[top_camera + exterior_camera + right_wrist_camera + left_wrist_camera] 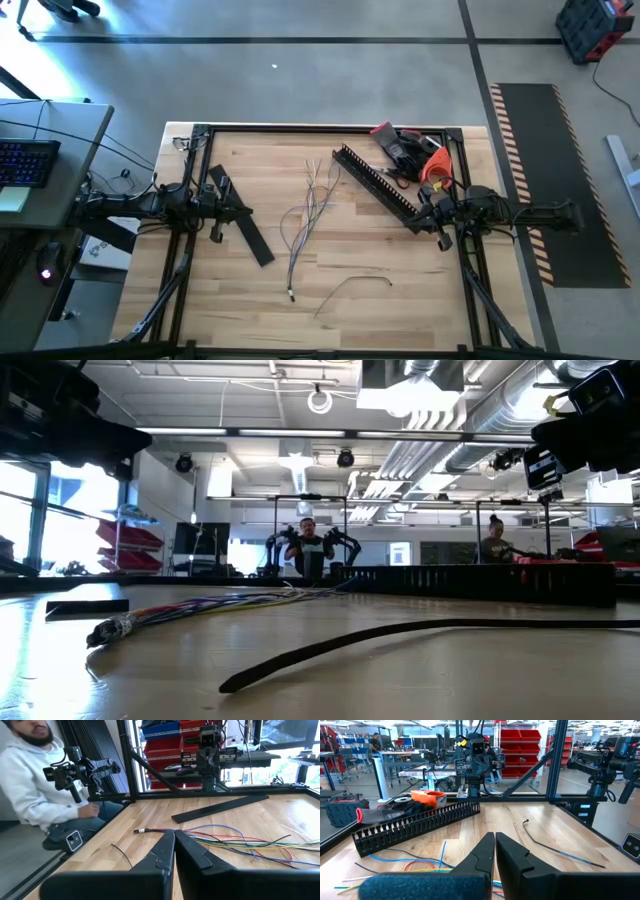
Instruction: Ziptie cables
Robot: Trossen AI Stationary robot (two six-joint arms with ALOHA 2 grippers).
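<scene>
The cables (305, 212) lie loose in the middle of the wooden table, a bundle of several thin wires fanning out toward the far edge; they also show in the low view (200, 608) and in both wrist views (420, 864) (240, 842). My left gripper (244, 212) waits at the table's left side, level and shut (495, 846), touching nothing. My right gripper (413, 208) waits at the right side, level and shut (175, 842), also touching nothing. Both point toward the bundle from a distance.
A black slotted bar (375, 180) lies slantwise at the far right, and a flat black strip (247, 222) lies by the left arm. One thin dark strand (352, 285) rests near the front edge. Tools with orange and red handles (410, 150) sit at the far right corner. A person (35, 780) sits beside the table.
</scene>
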